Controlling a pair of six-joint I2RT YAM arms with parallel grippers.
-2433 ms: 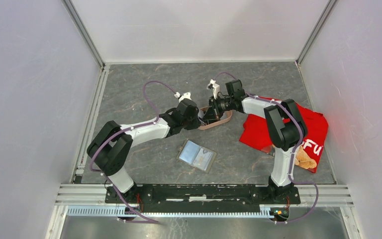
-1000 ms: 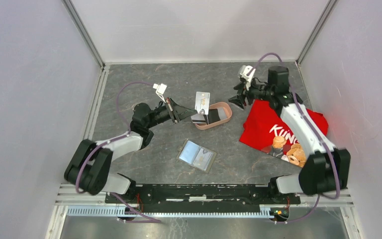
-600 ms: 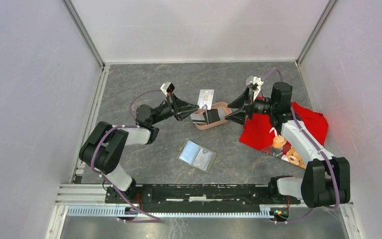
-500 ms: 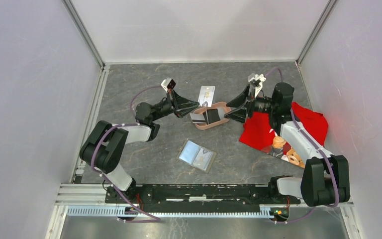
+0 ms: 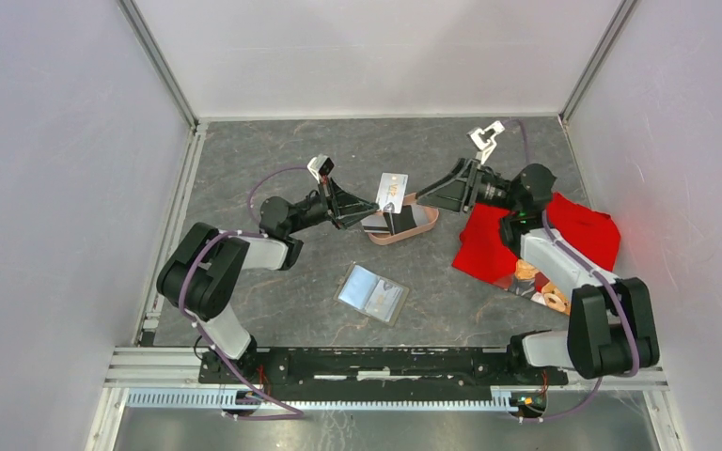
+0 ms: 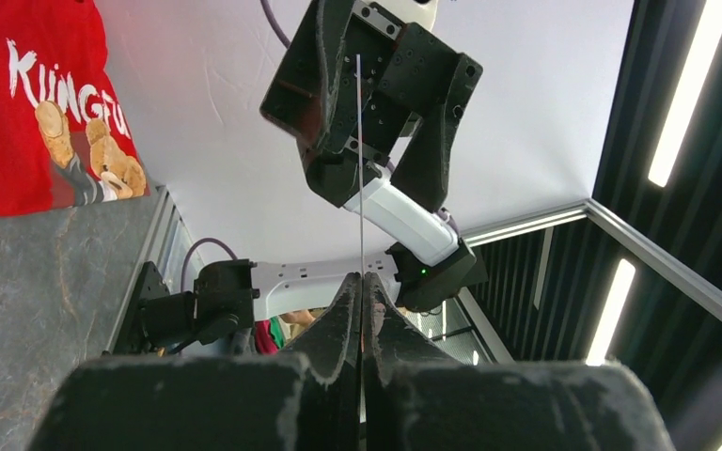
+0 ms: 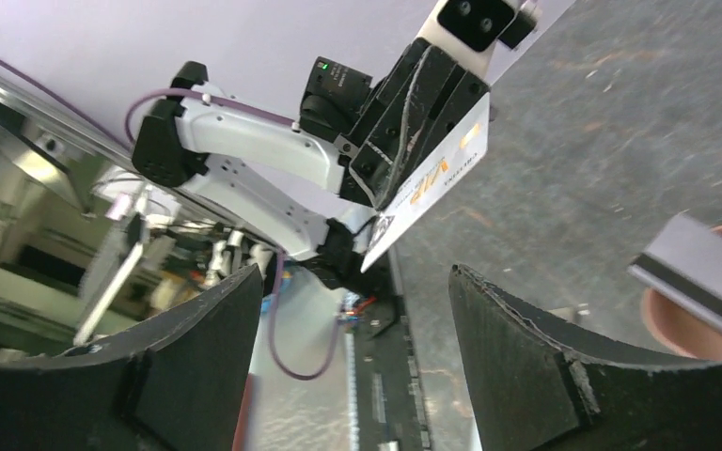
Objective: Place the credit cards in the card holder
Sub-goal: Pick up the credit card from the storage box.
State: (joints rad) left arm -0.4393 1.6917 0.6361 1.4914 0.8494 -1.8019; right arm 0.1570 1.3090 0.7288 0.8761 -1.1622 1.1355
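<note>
I see my left gripper (image 5: 374, 206) with its fingers (image 6: 343, 310) clamped together on the edge of one card (image 5: 392, 191); the card is held level in the air, close to the tray (image 5: 421, 229). The right gripper (image 5: 425, 197) faces this card from near, its fingers (image 7: 197, 357) wide apart and holding nothing. A second card (image 5: 383, 224) lies tilted in the tray. The holder (image 5: 372, 293) lies open in the front half of the worktop, midway between its left and right edges, well apart from the tray; a red shirt (image 5: 588, 235) lies by the right edge.
</note>
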